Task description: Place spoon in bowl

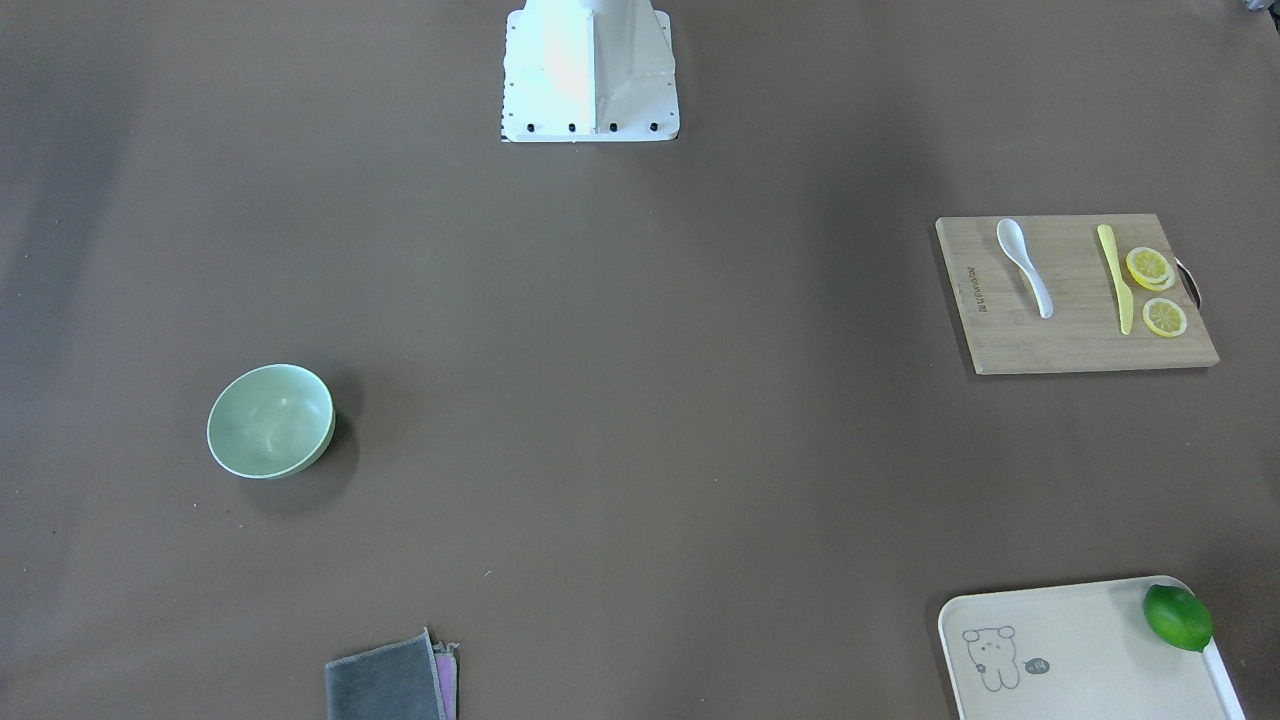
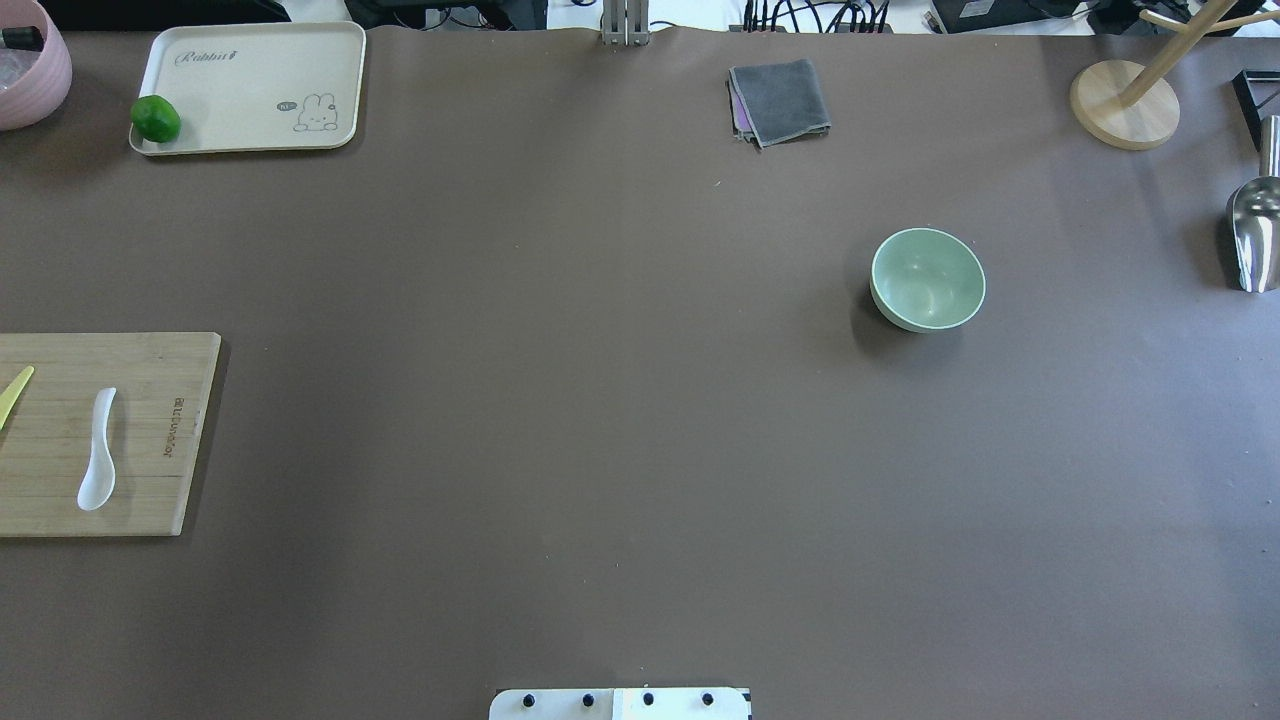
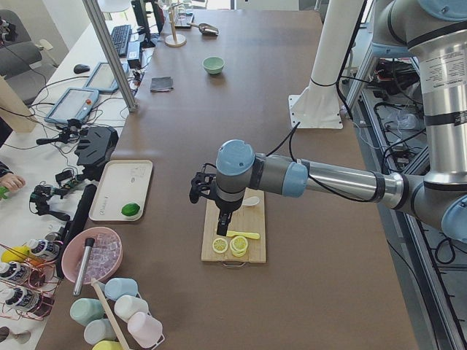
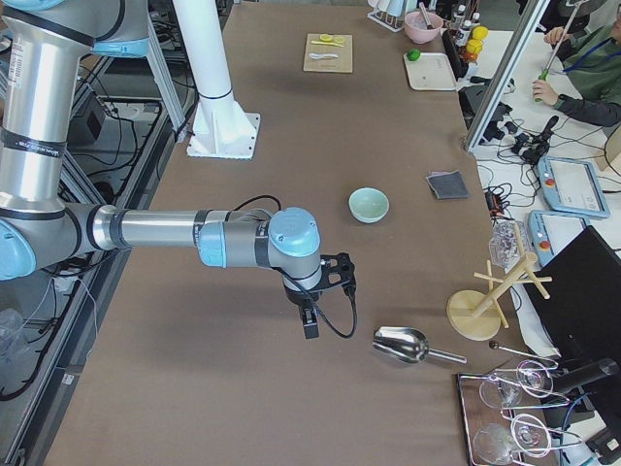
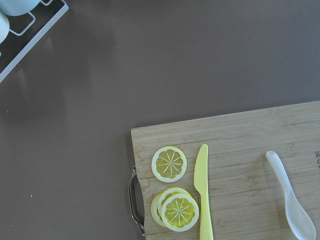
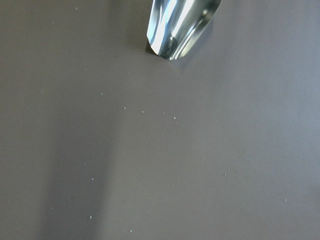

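Observation:
The white spoon (image 1: pixel 1025 265) lies on a wooden cutting board (image 1: pixel 1075 345) at the robot's left side, scoop toward the robot; it also shows in the overhead view (image 2: pixel 98 452) and the left wrist view (image 5: pixel 292 210). The mint-green bowl (image 1: pixel 270 420) stands upright and empty on the robot's right half (image 2: pixel 927 280). My left gripper (image 3: pixel 222 227) hangs above the board near the lemon slices; I cannot tell whether it is open or shut. My right gripper (image 4: pixel 309 325) hovers over the table between the bowl and a metal scoop; I cannot tell its state.
A yellow knife (image 1: pixel 1115 275) and lemon slices (image 1: pixel 1150 267) share the board. A cream tray (image 1: pixel 1080 650) holds a lime (image 1: pixel 1177 617). A grey cloth (image 2: pixel 780 100), a metal scoop (image 2: pixel 1255 235) and a wooden stand (image 2: pixel 1125 105) lie at the far side.

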You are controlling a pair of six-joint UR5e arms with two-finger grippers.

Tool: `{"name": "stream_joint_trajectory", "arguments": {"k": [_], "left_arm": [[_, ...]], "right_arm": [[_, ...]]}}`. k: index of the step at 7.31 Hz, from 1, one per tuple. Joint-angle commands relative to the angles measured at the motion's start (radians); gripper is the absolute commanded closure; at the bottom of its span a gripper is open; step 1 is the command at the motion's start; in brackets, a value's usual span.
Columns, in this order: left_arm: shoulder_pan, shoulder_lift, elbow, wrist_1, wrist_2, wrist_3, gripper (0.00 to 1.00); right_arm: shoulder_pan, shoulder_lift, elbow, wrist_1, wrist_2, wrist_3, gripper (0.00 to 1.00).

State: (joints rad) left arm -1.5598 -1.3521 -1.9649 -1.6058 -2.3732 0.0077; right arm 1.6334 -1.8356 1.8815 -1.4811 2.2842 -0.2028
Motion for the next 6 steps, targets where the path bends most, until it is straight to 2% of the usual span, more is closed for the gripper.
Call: {"name": "stream_joint_trajectory", "arguments": {"k": [1,2,3,4,5,6], "left_arm": [[-0.003,-0.024,-0.014,-0.006,0.0,0.0,0.02],[-0.003,-0.038,-0.012,-0.044,-0.006,-0.009,0.02],[-0.002,-0.068,0.006,-0.14,-0.001,-0.006,0.02],[-0.002,-0.126,0.096,-0.284,-0.009,-0.012,0.02],[-0.002,-0.14,0.128,-0.316,-0.018,-0.021,0.02],[0.0,-0.143,0.13,-0.334,-0.073,-0.044,0.02]], "right_arm": [[0.0,-0.002,-0.008,0.14,0.001,0.036,0.0],[0.0,-0.002,-0.004,0.194,-0.005,0.036,0.0],[0.0,-0.002,-0.002,0.215,0.006,0.101,0.0],[-0.001,0.012,0.013,0.222,0.033,0.256,0.01],[-0.026,0.042,0.022,0.223,0.082,0.422,0.01],[-0.099,0.047,0.028,0.225,0.087,0.466,0.01]]}}
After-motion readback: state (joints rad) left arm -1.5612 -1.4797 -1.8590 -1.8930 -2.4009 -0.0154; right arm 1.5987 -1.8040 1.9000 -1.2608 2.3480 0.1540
